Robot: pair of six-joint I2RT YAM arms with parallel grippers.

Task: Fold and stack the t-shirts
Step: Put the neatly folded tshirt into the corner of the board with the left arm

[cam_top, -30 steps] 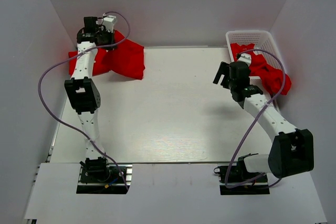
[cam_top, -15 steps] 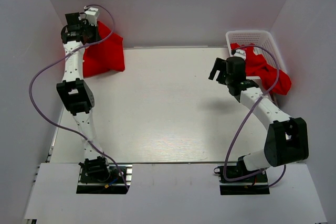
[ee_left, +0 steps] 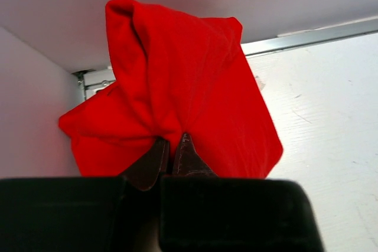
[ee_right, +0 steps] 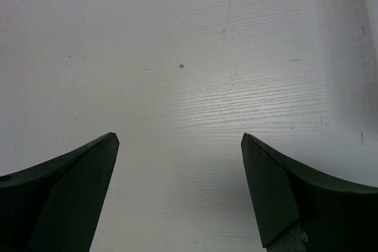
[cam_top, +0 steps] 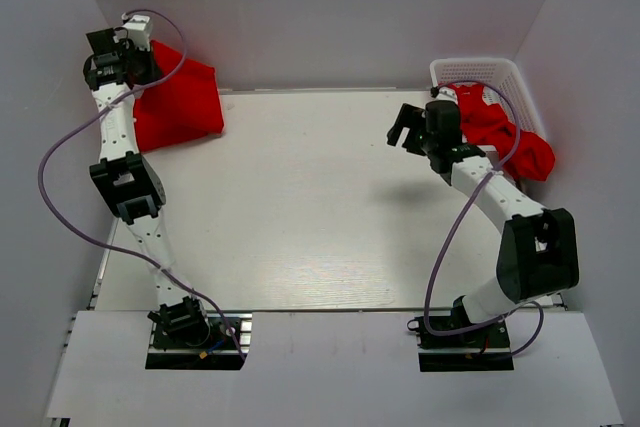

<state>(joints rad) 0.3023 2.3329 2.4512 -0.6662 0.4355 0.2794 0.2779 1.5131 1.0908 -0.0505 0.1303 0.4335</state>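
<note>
Pinching point: the left gripper [ee_left: 173, 149] has its jaws pressed nearly together on a puckered fold of a red t-shirt [ee_left: 195, 87], and the cloth gathers into creases right at the tips.
Held shirt: it spreads away from the pinch in a loose, rumpled lump with one peak standing up. No sleeve or hem can be made out.
Shirt's place: the far left corner of the table [cam_top: 320, 207], against the back wall. Whether its lower edge rests on the tabletop I cannot tell.
Right gripper [ee_right: 180, 140]: its jaws are spread wide with nothing between them, hovering over bare tabletop.
Right side, further out: that gripper sits just beside the white lattice basket [cam_top: 480, 67], where a heap of red t-shirts [cam_top: 510, 132] spills over the near rim.
Handling, as a judgement: the cloth looks soft, light and limp, not fragile or slippery. It will likely sag and bunch wherever it is unsupported.
Where to grip, as a judgement: a single mid-cloth pinch only drags a bundle. Laying the shirt flat probably calls for two holds well apart, on the shoulder seams or hem corners.
</note>
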